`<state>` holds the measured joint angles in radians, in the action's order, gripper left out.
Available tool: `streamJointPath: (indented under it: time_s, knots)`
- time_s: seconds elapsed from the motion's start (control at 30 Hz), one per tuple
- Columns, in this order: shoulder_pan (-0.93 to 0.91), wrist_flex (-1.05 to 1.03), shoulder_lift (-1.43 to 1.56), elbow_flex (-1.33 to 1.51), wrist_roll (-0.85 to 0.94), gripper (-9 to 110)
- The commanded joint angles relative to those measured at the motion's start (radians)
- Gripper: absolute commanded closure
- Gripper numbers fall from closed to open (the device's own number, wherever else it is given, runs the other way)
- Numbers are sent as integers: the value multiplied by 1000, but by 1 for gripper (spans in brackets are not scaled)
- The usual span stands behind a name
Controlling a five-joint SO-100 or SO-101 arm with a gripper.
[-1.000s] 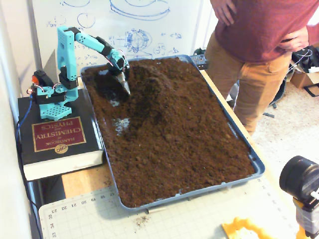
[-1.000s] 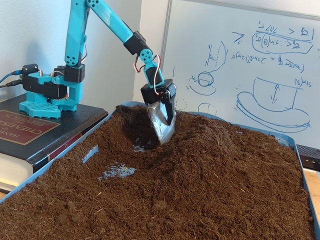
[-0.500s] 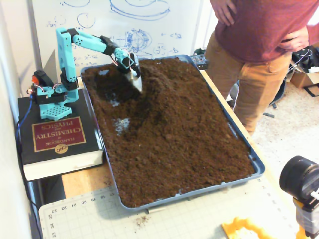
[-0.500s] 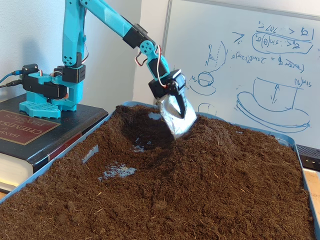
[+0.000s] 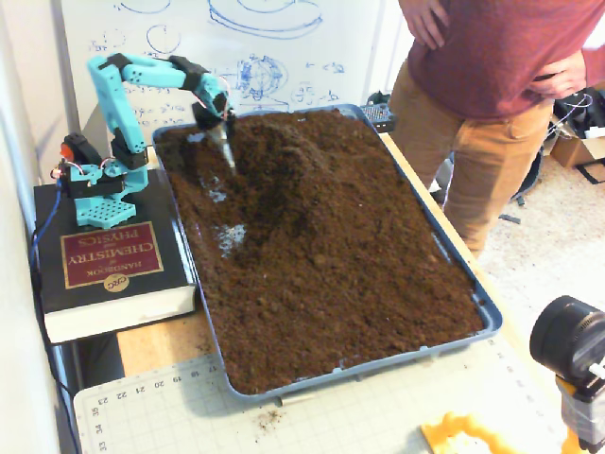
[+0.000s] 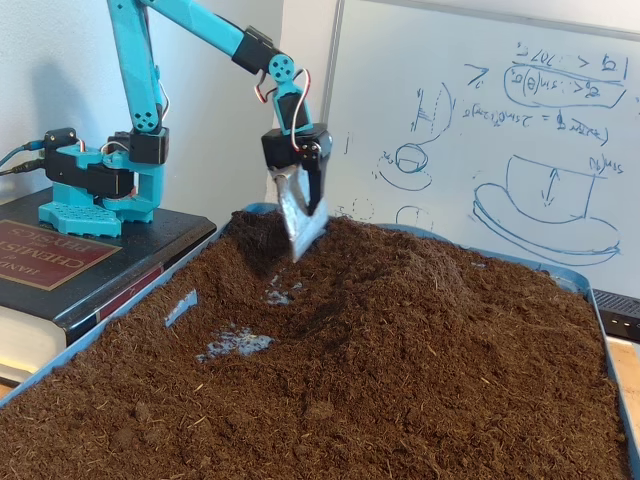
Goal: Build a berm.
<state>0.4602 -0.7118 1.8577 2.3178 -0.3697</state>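
One blue tray (image 5: pixel 484 312) of soil, one berm (image 5: pixel 293 151), one robot arm (image 5: pixel 118 104), one book (image 5: pixel 109 265), one whiteboard (image 6: pixel 480 130), one person (image 5: pixel 492 85)

berm (image 6: pixel 400 270): crumbly matt soil | gripper (image 6: pixel 295 225): shiny metal (foil-like) | tray (image 5: pixel 487 312): plastic

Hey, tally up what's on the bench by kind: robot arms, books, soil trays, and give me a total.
Turquoise robot arm with silver scoop hand: 1
Black chemistry handbook: 1
Blue plastic tray of dark-brown soil, with raised berm: 1
Total: 3
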Motion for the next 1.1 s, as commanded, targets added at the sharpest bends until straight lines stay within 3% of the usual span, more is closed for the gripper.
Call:
streamJointPath:
  time_s: [0.0, 0.2, 0.57, 1.07]
  knots:
    - [28, -32, 103, 25, 9, 101]
    - [29, -12, -3, 52, 12, 101]
    - [-20, 305, -394, -245, 29, 101]
    - [-133, 308, -555, -604, 26, 101]
